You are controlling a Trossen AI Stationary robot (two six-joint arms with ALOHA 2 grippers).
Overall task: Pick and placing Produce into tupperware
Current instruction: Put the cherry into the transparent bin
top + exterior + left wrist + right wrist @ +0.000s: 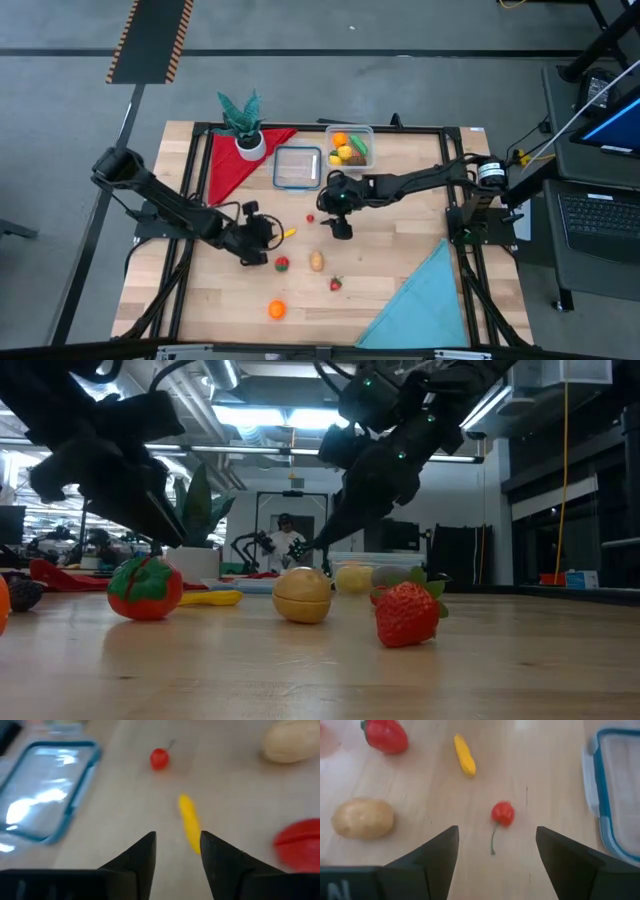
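Left fingers (177, 851) parted, yellow pepper (189, 823) just ahead; right fingers (496, 851) wide open behind the cherry (502, 813); only overhead shows the whole tupperware (349, 146).

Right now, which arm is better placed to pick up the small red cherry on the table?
Probably the right. The right gripper hangs open with the cherry centred just ahead of its fingers. The left gripper is open too, but it lines up with the yellow pepper; the cherry lies farther beyond.

Lid (297, 168) lies left of tupperware (349, 147); produce (316, 261) scattered nearer.
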